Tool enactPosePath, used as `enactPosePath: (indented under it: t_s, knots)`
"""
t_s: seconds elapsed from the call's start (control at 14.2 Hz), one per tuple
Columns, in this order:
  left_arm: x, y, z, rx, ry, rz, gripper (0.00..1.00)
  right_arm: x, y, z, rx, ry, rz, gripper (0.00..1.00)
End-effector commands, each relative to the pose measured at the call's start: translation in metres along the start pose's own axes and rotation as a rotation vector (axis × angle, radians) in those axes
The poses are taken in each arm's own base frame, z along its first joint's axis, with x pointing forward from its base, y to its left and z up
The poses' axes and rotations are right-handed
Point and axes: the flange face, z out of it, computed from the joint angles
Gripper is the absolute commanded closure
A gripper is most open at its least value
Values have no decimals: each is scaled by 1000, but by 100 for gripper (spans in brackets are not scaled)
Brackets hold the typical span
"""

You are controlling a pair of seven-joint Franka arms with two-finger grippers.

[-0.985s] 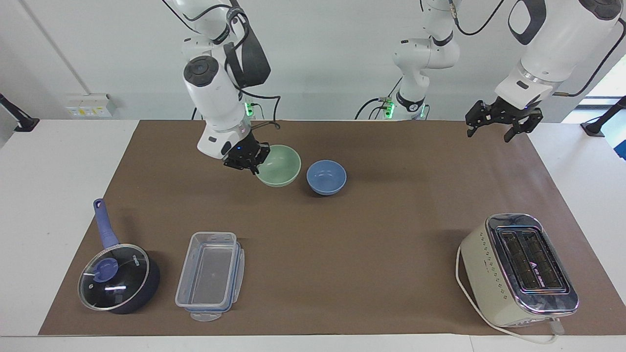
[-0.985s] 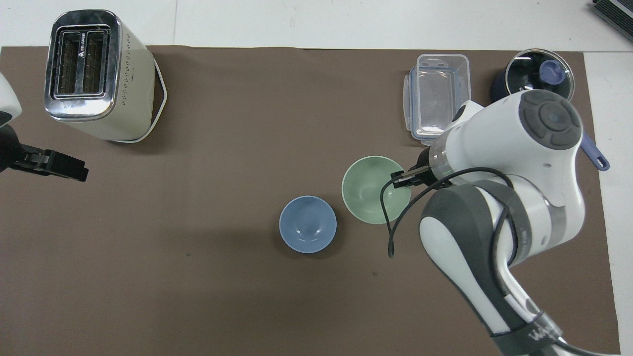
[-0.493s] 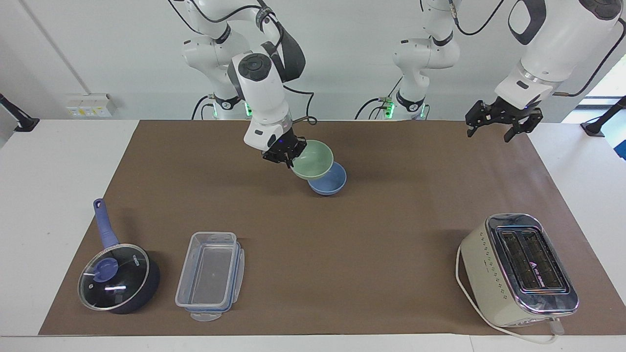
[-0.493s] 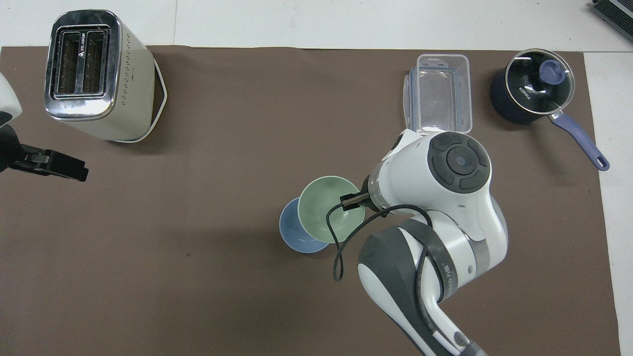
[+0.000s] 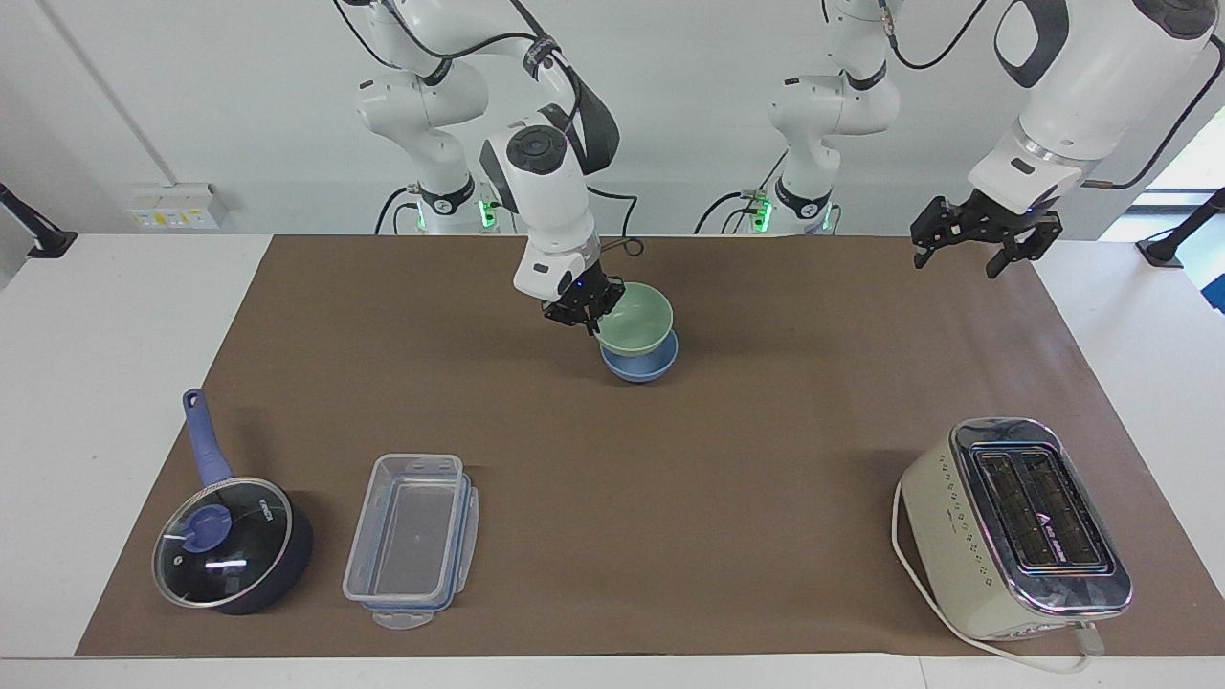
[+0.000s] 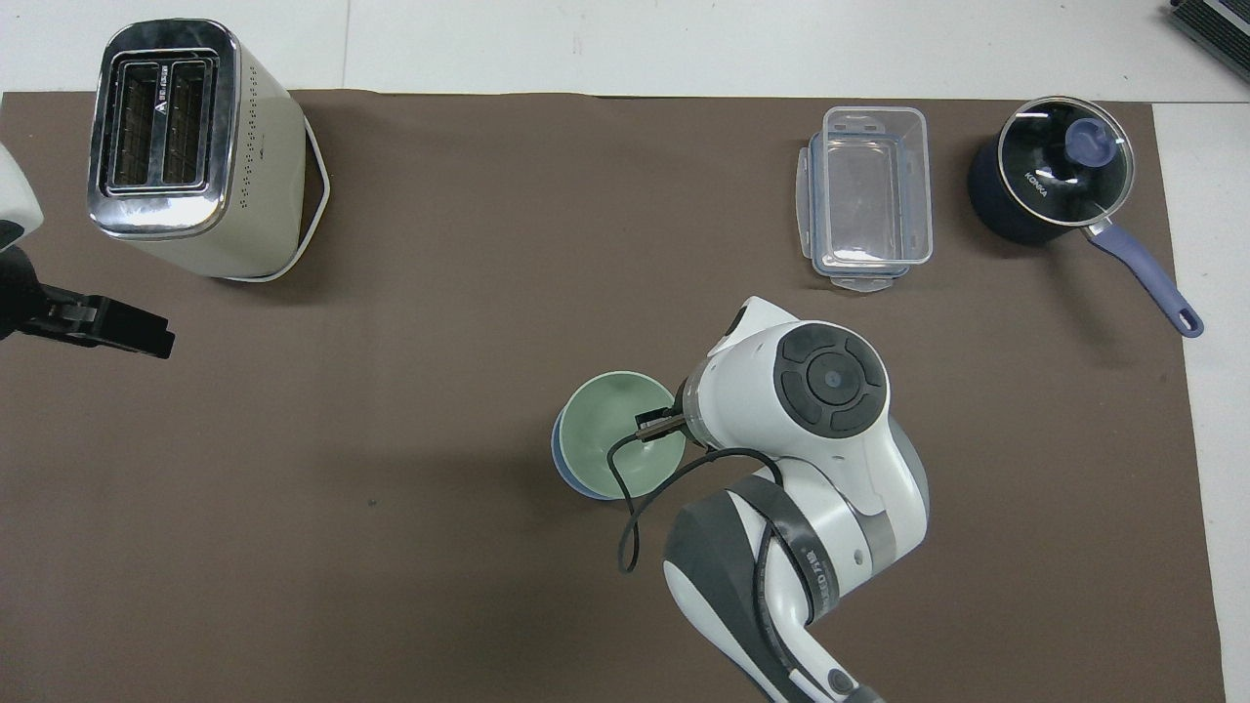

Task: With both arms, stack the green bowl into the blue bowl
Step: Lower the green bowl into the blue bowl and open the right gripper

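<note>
Right tool (image 5: 581, 311) pinching green bowl (image 5: 636, 321) rim, bowl over blue bowl (image 5: 639, 366); left tool (image 5: 968, 244) spread, waiting

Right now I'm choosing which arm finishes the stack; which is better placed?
The right: its tool already grips the green bowl's rim directly over the blue bowl. The left tool waits, open, over the mat's edge near the toaster.
</note>
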Motion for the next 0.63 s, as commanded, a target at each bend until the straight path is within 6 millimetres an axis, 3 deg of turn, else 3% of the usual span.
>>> enactPosePath:
  t_s: [0.0, 0.56]
  knots:
    - [-8, -2, 0, 6, -1, 1, 0, 0, -8, 15, 19, 21, 11, 100]
    - [-8, -2, 0, 6, -1, 1, 0, 4, -7, 33, 23, 19, 3, 100]
